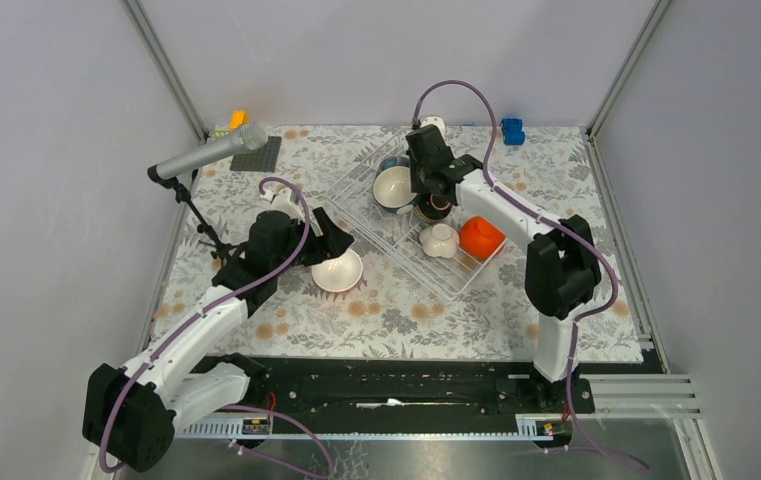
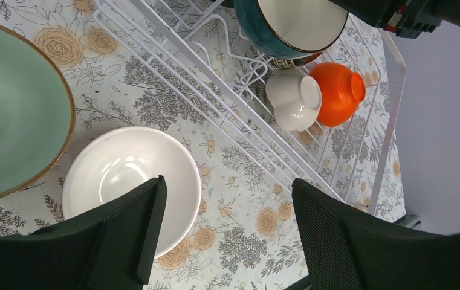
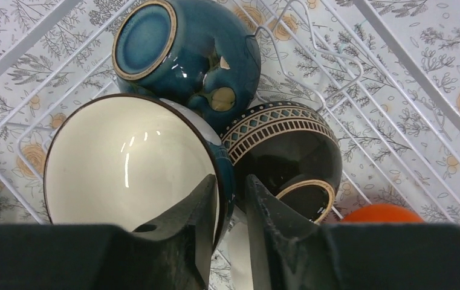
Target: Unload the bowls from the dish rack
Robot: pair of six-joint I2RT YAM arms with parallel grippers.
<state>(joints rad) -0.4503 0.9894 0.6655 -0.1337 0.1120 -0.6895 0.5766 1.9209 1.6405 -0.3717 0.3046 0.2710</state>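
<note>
Cream-lined bowl (image 3: 124, 163) in dish rack (image 1: 393, 232); dark patterned bowl (image 3: 288, 151), blue bowl (image 3: 185, 54) touching.

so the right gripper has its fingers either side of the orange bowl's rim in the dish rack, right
Not the orange bowl: the right gripper has its fingers either side of the rim of the cream-lined blue bowl in the dish rack. The right wrist view shows it.
</note>
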